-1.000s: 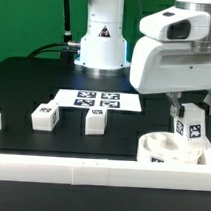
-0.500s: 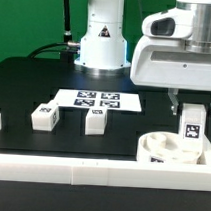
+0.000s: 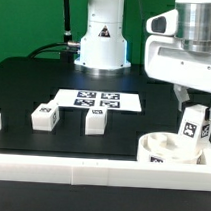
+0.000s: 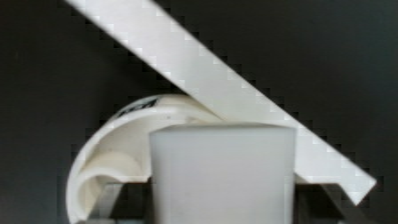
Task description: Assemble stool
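A black bench (image 3: 35,80) is edged along its front by a long white rail (image 3: 80,170). At the exterior view's right, the white robot arm (image 3: 186,58) reaches down. Its jaws pinch one white block leg (image 3: 195,126) by its two sides, and the leg's black-and-white tag faces the camera. The leg leans slightly, and its lower end sits at the right rim of the round white seat disc (image 3: 166,150). Whether it touches the disc cannot be told.

The seat disc lies flat on the bench just behind the front rail, its hollow centre facing up. Only shallow moulded shapes show inside the hollow.

Two more block legs lie loose on the bench, well apart from the disc. One (image 3: 43,116) is toward the exterior view's left, and the other (image 3: 94,120) is near the middle. Behind them lies the marker board (image 3: 97,98), flat, with its four tags showing.

In the wrist view, the held leg (image 4: 217,170) fills the foreground between two dark fingers (image 4: 121,200). The curved seat disc (image 4: 121,130) lies below it, and the rail (image 4: 187,60) crosses diagonally.
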### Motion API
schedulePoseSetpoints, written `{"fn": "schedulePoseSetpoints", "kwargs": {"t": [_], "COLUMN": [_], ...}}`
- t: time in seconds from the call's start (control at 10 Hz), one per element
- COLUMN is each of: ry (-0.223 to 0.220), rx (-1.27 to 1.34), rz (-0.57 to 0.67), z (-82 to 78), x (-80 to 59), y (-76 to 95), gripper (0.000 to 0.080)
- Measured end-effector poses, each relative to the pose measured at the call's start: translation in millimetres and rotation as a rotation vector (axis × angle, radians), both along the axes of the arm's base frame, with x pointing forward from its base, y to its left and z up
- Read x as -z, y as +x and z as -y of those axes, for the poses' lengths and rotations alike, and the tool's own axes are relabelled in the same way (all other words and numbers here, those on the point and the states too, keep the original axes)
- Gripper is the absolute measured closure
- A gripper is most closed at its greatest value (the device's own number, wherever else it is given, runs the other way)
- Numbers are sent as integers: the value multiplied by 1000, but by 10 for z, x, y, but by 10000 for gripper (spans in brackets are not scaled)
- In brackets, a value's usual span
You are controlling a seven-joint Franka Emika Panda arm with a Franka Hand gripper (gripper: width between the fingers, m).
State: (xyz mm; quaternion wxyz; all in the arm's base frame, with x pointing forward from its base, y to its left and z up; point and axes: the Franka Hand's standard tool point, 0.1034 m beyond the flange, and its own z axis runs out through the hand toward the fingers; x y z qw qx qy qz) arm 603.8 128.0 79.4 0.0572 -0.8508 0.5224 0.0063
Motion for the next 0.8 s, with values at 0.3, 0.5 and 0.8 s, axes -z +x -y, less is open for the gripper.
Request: {"fn": "schedulePoseSetpoints", "kwargs": {"t": [0.3, 0.5, 0.8], "ry": [78, 128, 167], "rx": [413, 678, 949], "rz": [-11, -40, -81], "z": [-5, 0, 12], "x": [-5, -4, -9], "y": [43, 62, 76], "gripper": [465, 465, 465]}}
